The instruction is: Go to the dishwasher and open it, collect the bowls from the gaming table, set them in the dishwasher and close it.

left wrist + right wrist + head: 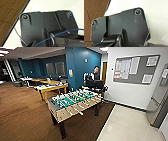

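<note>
Apparently mid-drive, the robot faces a foosball table [75, 103] on the wood floor, a person [95, 73] behind it. Beyond stand long wooden tables [51, 87]; any bowls are too blurred to pick out. A steel appliance [158, 105] is cut off nearby. Whether either claw is apart or together cannot be told. The approach likely comes next.

wood floor [8, 13], pale floor [50, 5], blue cable [58, 34]
</note>
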